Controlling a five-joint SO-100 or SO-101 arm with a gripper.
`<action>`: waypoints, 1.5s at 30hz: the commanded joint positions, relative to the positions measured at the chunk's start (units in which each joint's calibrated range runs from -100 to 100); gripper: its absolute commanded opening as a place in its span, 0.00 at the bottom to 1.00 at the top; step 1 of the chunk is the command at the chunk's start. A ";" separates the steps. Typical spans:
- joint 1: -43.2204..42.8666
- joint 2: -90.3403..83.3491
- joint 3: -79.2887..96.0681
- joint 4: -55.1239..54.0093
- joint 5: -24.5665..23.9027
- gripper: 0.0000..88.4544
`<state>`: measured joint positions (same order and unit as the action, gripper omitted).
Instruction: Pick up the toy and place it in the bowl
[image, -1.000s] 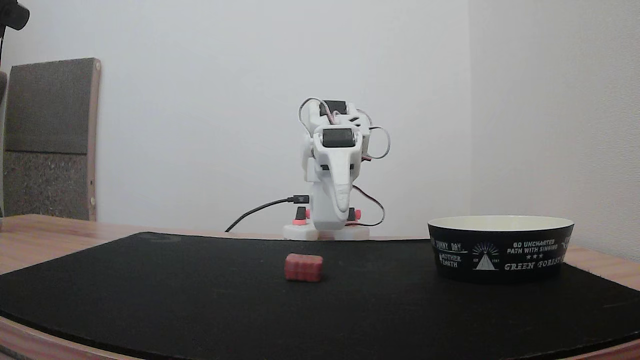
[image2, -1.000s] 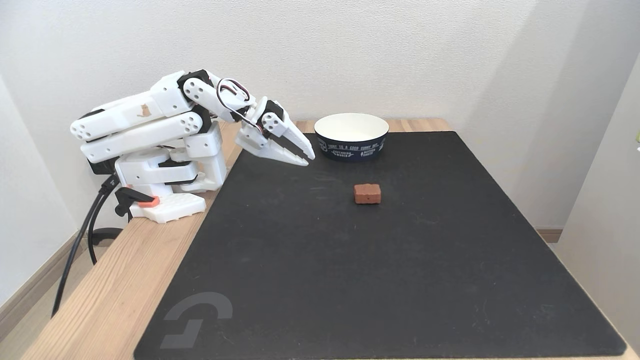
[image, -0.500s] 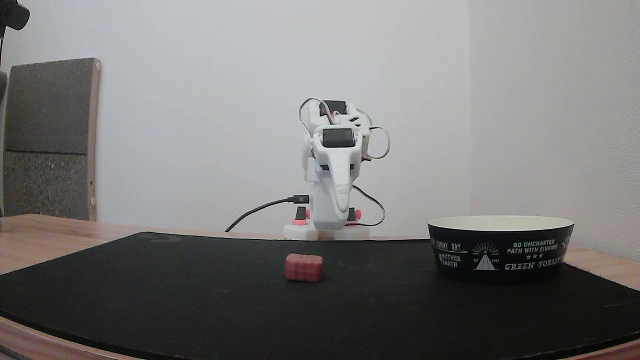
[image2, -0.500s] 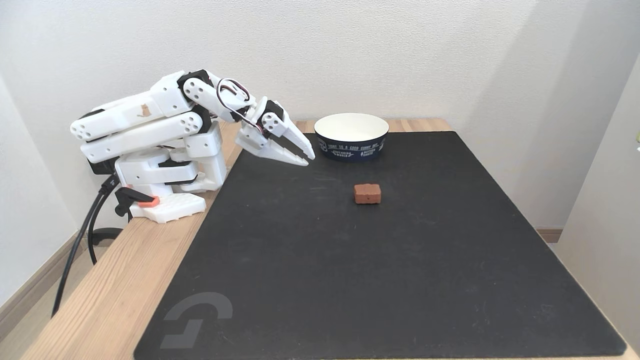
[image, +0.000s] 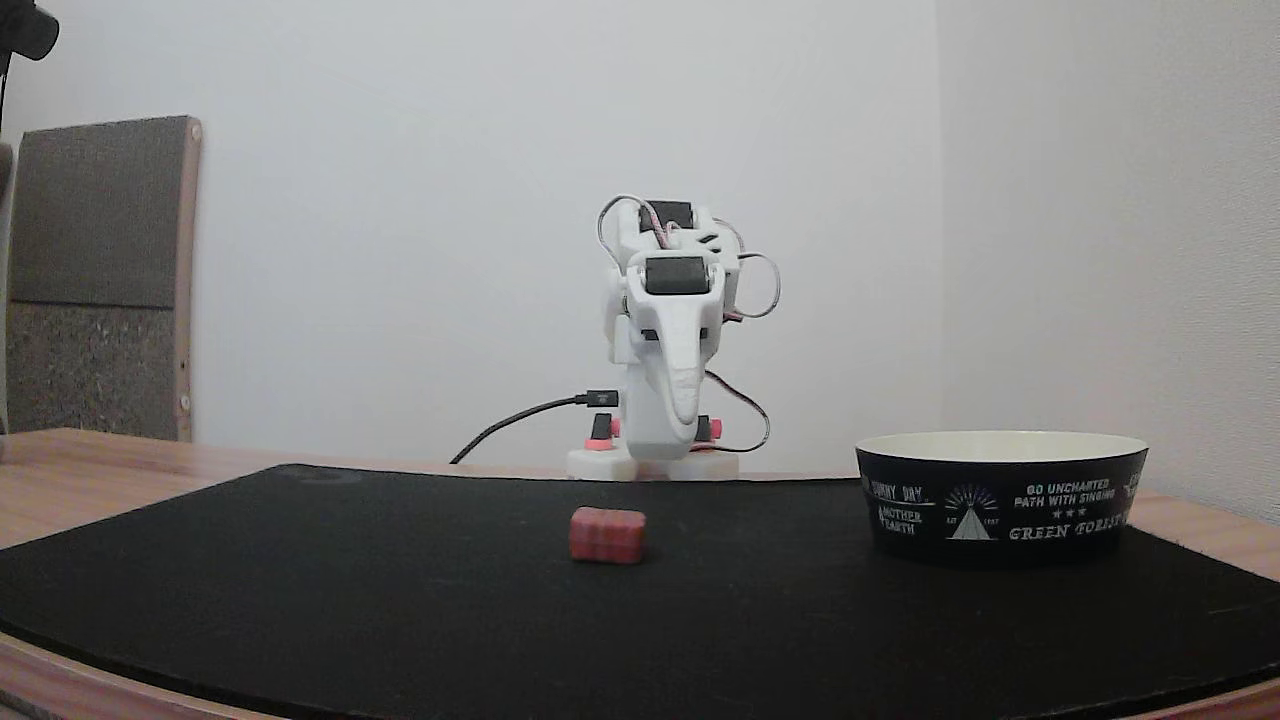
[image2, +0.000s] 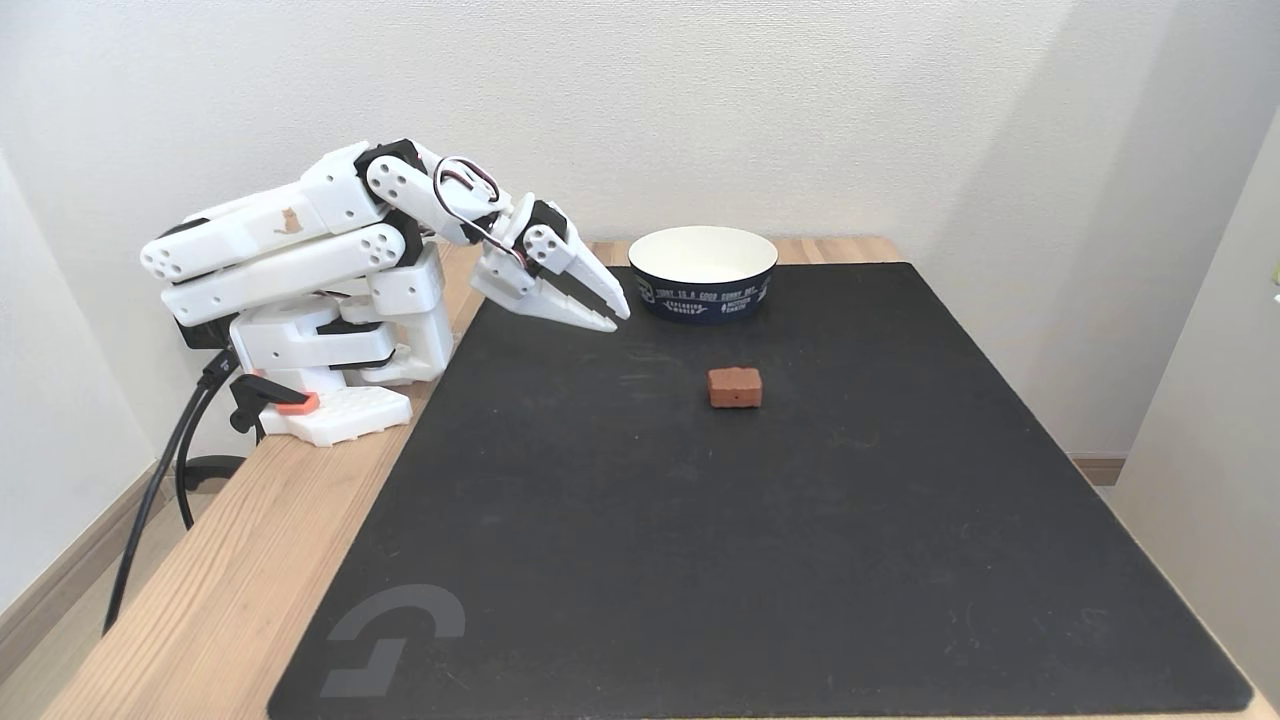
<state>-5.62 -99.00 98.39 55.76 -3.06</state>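
The toy (image: 607, 535) (image2: 735, 387), a small red ribbed block, lies alone on the black mat. The bowl (image: 1000, 497) (image2: 703, 273), black outside with white print and cream inside, stands on the mat's edge with nothing in it. My white arm is folded back over its base. The gripper (image: 686, 418) (image2: 613, 318) hangs shut above the mat's near-base edge, fingertips together and holding nothing. In a fixed view the gripper (image2: 613, 318) is left of the bowl and up-left of the toy, well apart from both.
The black mat (image2: 760, 520) covers most of the wooden table (image2: 230, 580). The robot base (image2: 335, 410) with a black cable (image2: 150, 490) stands at the table's left edge. A grey board (image: 100, 280) leans on the wall.
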 joint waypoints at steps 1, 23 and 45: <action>0.22 -0.42 0.34 -0.13 0.09 0.07; 0.22 -0.42 0.34 -0.13 0.09 0.07; -0.28 -0.42 0.34 -0.22 0.04 0.07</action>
<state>-5.62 -99.00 98.39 55.76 -3.06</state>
